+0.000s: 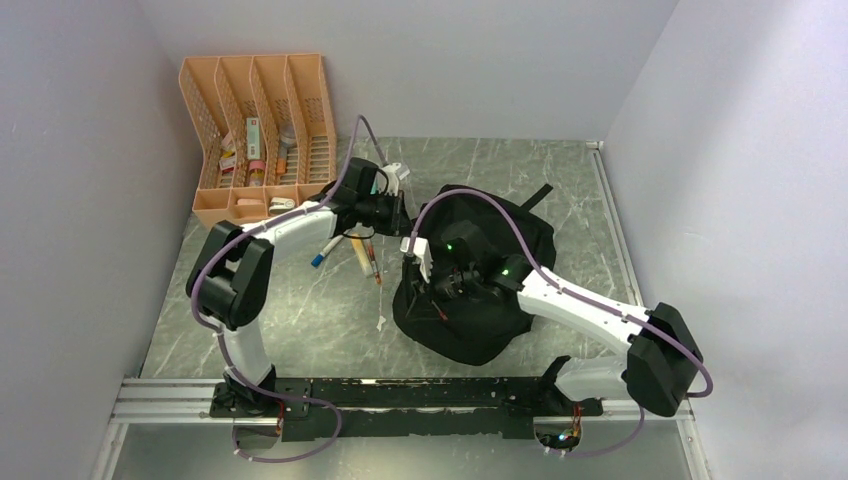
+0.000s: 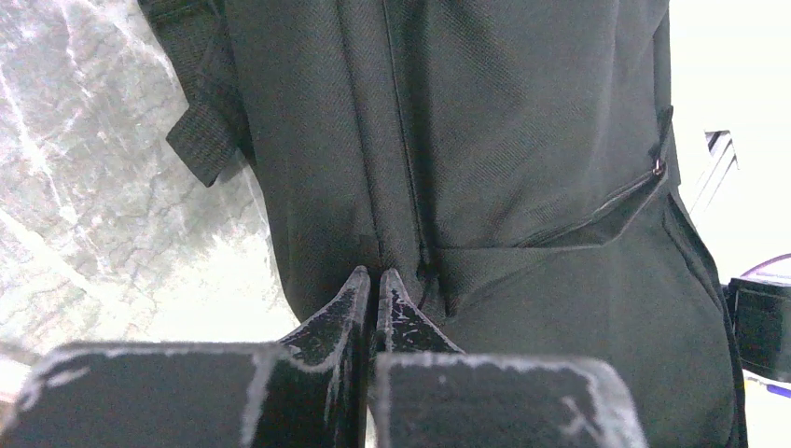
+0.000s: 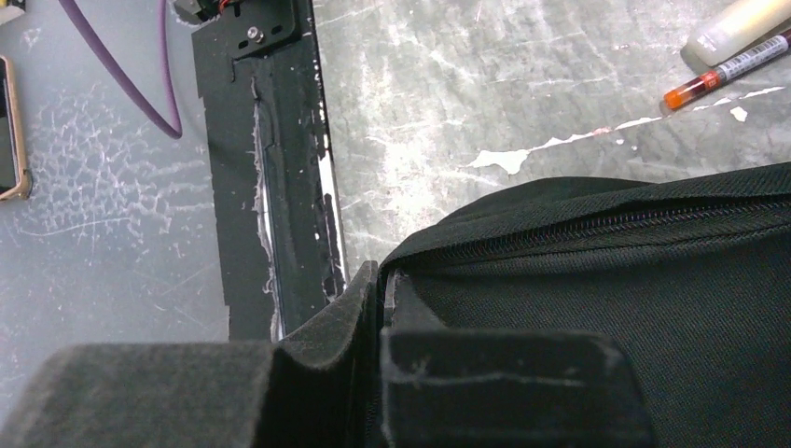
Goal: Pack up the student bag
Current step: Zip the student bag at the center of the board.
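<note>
A grey marble-patterned table (image 1: 300, 320) sits boxed in by plain pale walls: a back wall (image 1: 450, 60), a left wall (image 1: 70, 200) and a right wall (image 1: 740, 180). Soft, even light falls across the stone-look surface, which shows white scuffs (image 3: 508, 159) near its front. An aluminium rail (image 1: 160, 400) runs along the near edge, carrying a scratched black mounting plate (image 1: 420, 395). An orange mesh desk organiser (image 1: 210, 130) stands in the far left corner, against the walls.
</note>
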Available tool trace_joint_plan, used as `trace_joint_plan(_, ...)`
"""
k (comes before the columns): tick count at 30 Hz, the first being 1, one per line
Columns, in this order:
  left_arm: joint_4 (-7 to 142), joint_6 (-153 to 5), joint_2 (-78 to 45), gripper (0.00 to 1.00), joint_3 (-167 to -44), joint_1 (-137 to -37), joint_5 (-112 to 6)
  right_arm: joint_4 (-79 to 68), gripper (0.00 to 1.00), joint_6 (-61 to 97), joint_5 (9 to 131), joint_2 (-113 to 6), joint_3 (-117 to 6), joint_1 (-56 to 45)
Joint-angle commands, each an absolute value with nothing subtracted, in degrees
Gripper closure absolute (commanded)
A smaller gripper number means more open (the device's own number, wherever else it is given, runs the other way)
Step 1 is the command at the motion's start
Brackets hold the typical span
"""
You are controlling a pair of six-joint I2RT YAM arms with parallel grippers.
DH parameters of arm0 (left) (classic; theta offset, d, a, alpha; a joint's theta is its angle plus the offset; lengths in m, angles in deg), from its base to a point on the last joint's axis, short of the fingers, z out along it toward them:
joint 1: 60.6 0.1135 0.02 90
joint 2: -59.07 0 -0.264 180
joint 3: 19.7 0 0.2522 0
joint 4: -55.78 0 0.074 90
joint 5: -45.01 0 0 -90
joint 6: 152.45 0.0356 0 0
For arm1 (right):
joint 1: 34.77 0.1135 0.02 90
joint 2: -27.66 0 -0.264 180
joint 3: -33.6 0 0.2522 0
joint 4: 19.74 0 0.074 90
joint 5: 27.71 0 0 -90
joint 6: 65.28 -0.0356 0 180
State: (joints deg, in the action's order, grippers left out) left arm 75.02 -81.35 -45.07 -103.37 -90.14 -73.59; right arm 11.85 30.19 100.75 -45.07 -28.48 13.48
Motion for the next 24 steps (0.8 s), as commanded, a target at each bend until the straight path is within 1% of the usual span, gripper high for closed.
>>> trace_joint_plan(1,64.8,-80.2,-45.4,0.95,-106.4,-88.8,-67.8,16.9,1.0,28.9,115.3,-41.8,-27.5,15.9)
trace_joint_plan(2,65.0,-79.8,-44.9,0.95,-106.0,-88.8,-67.5,15.9,1.0,28.2,114.4,-41.3,-27.2,15.9)
trace_joint_plan(6,66.1,-78.7,-42.6,0.95,-104.4,-88.9,-66.6,12.1,0.86,25.1,108.9,-38.8,-25.9,15.8)
trace_joint_plan(8,65.9,-79.1,-41.1,0.95,-103.8,-88.9,-66.5,9.6,0.84,22.9,106.0,-37.3,-24.8,15.8)
trace_joint_plan(9,66.2,-79.3,-40.6,0.92,-104.1,-88.9,-66.7,8.7,0.8,22.0,104.8,-36.8,-24.3,15.7)
trace_joint_plan(11,67.3,-79.7,-39.2,0.77,-104.8,-88.9,-66.8,7.0,0.7,20.4,101.7,-35.7,-23.5,15.7)
trace_joint_plan(12,67.9,-79.9,-38.3,0.67,-104.9,-88.8,-66.5,6.6,0.65,19.7,100.0,-35.2,-23.3,15.7)
trace_joint_plan(13,68.1,-80.1,-37.3,0.62,-104.6,-88.8,-65.8,6.3,0.59,19.2,98.3,-34.5,-23.2,15.7)
trace_joint_plan(14,68.2,-80.5,-36.1,0.58,-104.0,-88.8,-64.8,6.0,0.55,18.8,97.2,-33.9,-23.1,15.7)
trace_joint_plan(17,69.4,-80.7,-32.7,0.52,-102.2,-88.7,-62.2,5.4,0.49,17.9,94.6,-32.2,-23.1,15.8)
trace_joint_plan(19,71.3,-80.8,-30.8,0.5,-100.9,-88.6,-61.0,5.1,0.47,17.0,91.6,-30.8,-23.1,15.8)
trace_joint_plan(21,72.5,-81.1,-28.9,0.48,-99.4,-88.5,-60.0,5.6,0.46,15.0,85.0,-29.5,-23.5,15.7)
trace_joint_plan(24,73.8,-82.3,-25.8,0.45,-96.3,-88.3,-58.6,6.6,0.46,10.4,71.2,-27.7,-24.2,15.7)
